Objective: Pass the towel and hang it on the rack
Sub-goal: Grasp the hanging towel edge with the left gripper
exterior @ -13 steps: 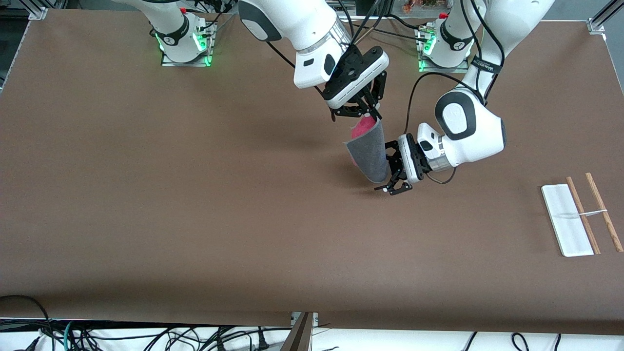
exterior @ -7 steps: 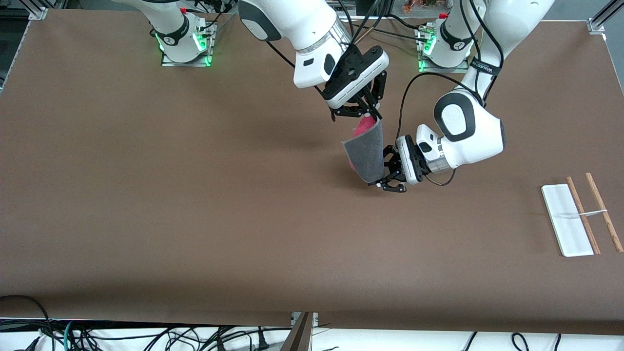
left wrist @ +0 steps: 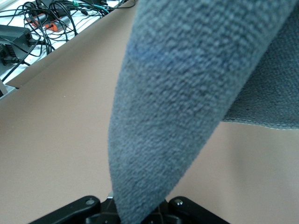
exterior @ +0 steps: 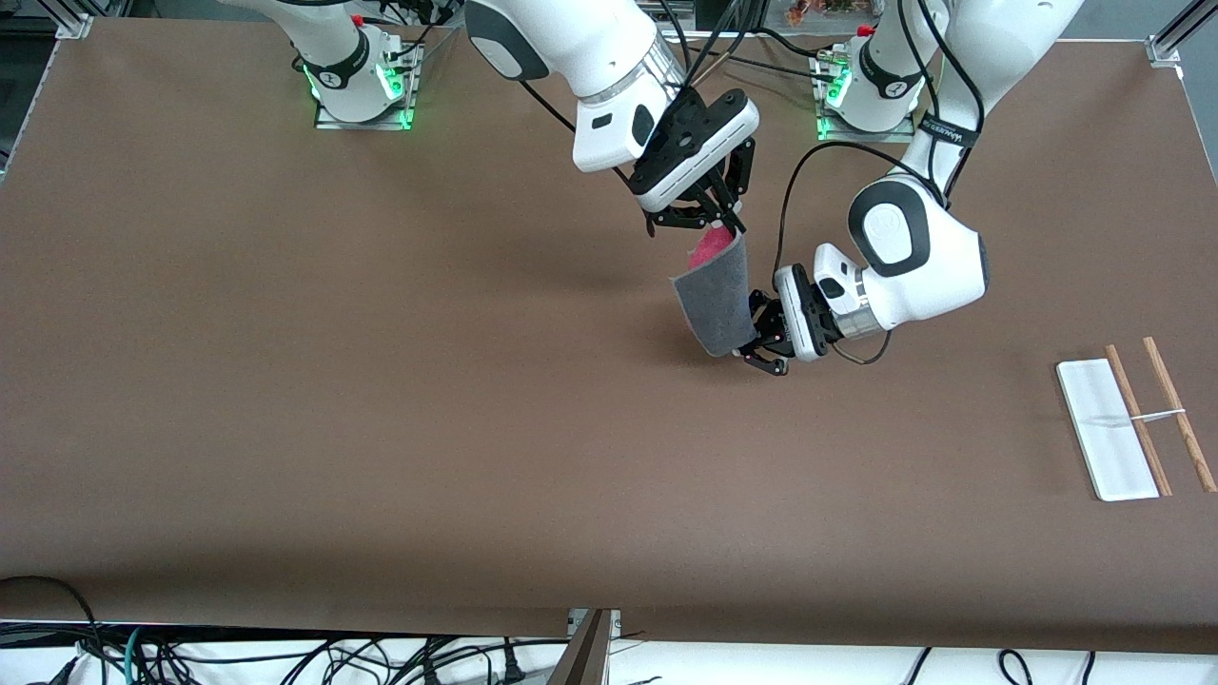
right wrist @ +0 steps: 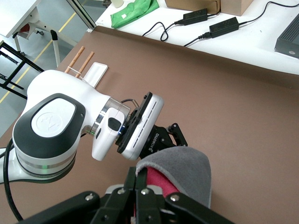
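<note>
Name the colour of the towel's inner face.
Pink-red inside the towel, dark grey outside; the right wrist view shows it best.

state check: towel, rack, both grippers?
Dark grey and pink-red cloth towel: hanging in the air over mid-table, gripped at top and bottom.
White-based rack with wooden rods: bare, at the left arm's end.
Right gripper: shut on towel's top.
Left gripper: shut on towel's lower edge.
</note>
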`<state>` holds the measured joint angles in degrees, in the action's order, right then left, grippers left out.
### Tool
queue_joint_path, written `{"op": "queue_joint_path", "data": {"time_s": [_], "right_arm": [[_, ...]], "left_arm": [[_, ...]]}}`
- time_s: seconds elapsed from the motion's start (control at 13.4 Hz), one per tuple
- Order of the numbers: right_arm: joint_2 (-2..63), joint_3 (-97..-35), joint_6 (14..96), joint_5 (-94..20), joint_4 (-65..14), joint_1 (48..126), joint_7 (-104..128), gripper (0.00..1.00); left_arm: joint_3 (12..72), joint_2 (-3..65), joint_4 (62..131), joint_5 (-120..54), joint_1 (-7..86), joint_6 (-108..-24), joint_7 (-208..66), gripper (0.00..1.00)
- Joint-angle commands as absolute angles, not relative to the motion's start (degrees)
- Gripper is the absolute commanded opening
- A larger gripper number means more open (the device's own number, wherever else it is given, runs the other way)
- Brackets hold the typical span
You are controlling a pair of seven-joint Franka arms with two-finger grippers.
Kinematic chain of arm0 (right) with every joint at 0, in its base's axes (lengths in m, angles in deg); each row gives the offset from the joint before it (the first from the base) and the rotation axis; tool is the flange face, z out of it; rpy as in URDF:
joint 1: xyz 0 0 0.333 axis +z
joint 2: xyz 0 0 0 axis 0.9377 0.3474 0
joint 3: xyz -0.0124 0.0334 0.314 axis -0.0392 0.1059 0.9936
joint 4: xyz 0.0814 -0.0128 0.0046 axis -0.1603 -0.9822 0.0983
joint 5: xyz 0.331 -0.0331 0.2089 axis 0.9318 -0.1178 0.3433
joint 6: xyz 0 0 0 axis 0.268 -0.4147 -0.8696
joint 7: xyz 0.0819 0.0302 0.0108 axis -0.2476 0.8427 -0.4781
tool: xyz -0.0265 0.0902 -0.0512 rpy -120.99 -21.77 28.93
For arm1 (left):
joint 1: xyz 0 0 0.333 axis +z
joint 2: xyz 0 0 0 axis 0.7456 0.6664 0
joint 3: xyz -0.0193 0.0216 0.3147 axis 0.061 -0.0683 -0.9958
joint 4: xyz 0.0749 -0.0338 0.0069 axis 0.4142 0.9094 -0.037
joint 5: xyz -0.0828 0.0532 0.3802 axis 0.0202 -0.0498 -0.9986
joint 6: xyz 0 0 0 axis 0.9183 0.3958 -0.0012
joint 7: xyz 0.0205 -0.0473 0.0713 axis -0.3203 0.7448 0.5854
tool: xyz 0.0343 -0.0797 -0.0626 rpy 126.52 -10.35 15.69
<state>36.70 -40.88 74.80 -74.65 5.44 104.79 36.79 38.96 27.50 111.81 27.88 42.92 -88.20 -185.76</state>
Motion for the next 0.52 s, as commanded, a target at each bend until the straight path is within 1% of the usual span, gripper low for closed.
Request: {"op": "queue_joint_path", "data": {"time_s": [0.0, 0.07, 0.15, 0.22, 0.3, 0.37, 0.45], "right_arm": [[36.6, -40.8, 74.7, -74.2, 6.2, 104.8, 36.6, 0.00], [36.5, -40.9, 74.5, -74.2, 6.2, 104.9, 36.8, 0.00], [36.5, -40.9, 74.5, -74.2, 6.2, 104.9, 36.8, 0.02], [36.5, -40.9, 74.5, -74.2, 6.2, 104.9, 36.8, 0.12], [36.5, -40.9, 74.5, -74.3, 6.2, 104.9, 36.8, 0.25], [36.5, -40.9, 74.5, -74.3, 6.2, 104.9, 36.8, 0.34], [36.5, -40.9, 74.5, -74.3, 6.2, 104.9, 36.8, 0.34]], "left_arm": [[38.7, 27.0, 111.7, 29.0, 43.1, -88.1, -187.5, 0.00], [38.7, 27.0, 111.7, 29.0, 43.1, -88.0, -187.5, 0.00], [38.7, 26.9, 111.7, 29.0, 43.2, -88.0, -187.5, 0.00], [38.6, 26.9, 111.7, 29.0, 43.3, -88.0, -187.5, 0.00], [38.6, 26.9, 111.7, 29.0, 43.5, -87.9, -187.5, 0.00], [38.5, 26.9, 111.7, 29.0, 43.5, -87.8, -187.5, 0.00], [38.5, 26.8, 111.7, 29.0, 43.8, -87.8, -187.5, 0.00]]}}
